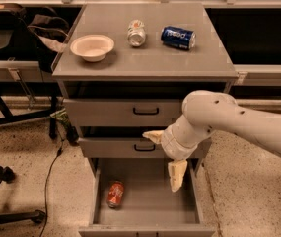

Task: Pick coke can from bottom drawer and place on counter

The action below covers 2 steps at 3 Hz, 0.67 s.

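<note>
So, barely started imo. The coke can [115,194] lies on its side at the left of the open bottom drawer [150,204], untouched, roughly 8 o'clock from the end effector [160,161]. The end effector hangs over the drawer's right half, fingers spread wide, holding nothing. Grab, lift and drop-off on the counter [145,60], where a Pepsi can [178,37], silver can [136,32] and bowl [92,47] sit, are all left.

An office or lab workroom, by its speckled terrazzo floor [248,191], black chair legs [2,216], loose cable [49,177], dark windows [258,28] and grey metal drawer cabinet [115,113], with the robot's hand [160,161] spread-fingered above the open bottom drawer [145,201].
</note>
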Each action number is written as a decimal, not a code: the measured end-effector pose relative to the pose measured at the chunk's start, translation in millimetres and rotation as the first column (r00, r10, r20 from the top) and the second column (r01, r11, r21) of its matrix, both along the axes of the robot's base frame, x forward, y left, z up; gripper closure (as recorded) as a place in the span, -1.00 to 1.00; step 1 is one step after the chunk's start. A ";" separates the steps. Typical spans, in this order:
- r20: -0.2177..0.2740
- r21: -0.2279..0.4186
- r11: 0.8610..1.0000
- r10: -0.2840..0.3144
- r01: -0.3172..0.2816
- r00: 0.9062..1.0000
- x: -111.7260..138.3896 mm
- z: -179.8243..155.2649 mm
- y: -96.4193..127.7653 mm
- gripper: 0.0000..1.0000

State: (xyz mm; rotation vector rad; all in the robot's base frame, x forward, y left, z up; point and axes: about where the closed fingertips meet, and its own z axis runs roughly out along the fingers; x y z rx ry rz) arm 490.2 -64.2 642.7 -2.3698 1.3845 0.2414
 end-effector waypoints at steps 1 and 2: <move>-0.005 0.003 1.000 0.003 -0.003 1.000 0.1 -3.1 1.3 -1.00; -0.019 0.010 1.000 0.011 -0.011 1.000 0.5 -12.0 5.1 -1.00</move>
